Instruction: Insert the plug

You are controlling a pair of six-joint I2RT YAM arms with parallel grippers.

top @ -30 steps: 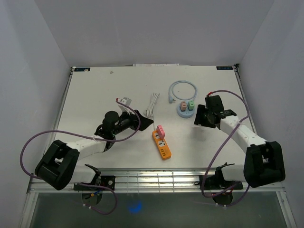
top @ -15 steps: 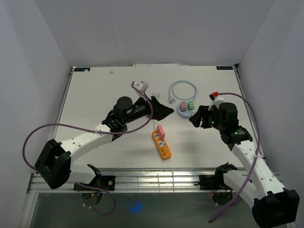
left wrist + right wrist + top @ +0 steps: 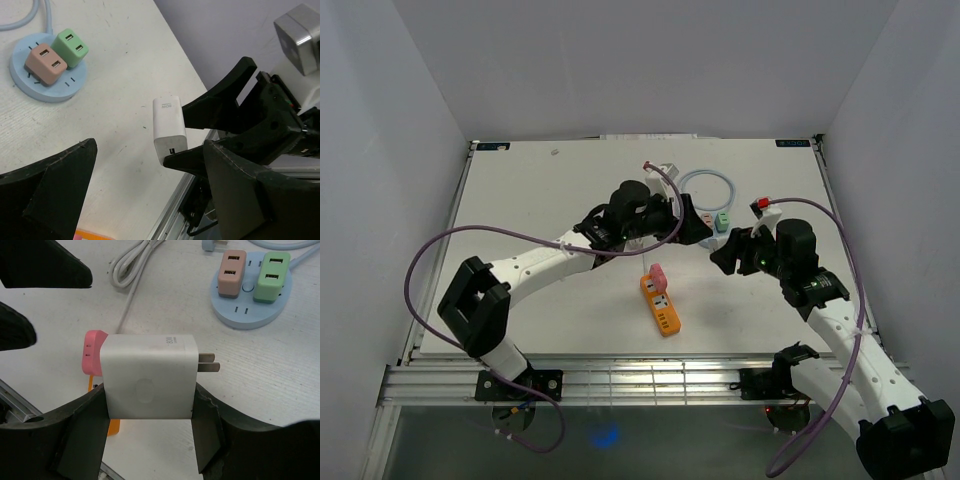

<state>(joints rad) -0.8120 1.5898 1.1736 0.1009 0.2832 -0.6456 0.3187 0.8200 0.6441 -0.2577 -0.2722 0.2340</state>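
the right gripper (image 3: 149, 396) is closed on the white plug (image 3: 147, 375), its jaws pinching two opposite sides of the body, with the metal prongs (image 3: 209, 363) sticking out free to one side. the plug hangs in the air above the table (image 3: 520, 200), between the round blue socket hub (image 3: 247, 310) and the orange power strip (image 3: 663, 308) that carries a pink adapter (image 3: 92, 352). the left gripper (image 3: 150, 150) stands wide apart and empty, facing the plug (near it, not touching). the plug looks like a small, light, rigid block with smooth plastic faces, so it could twist or slip under a push; a hold on the flat sides, clear of the prongs, seems right for pressing it home.
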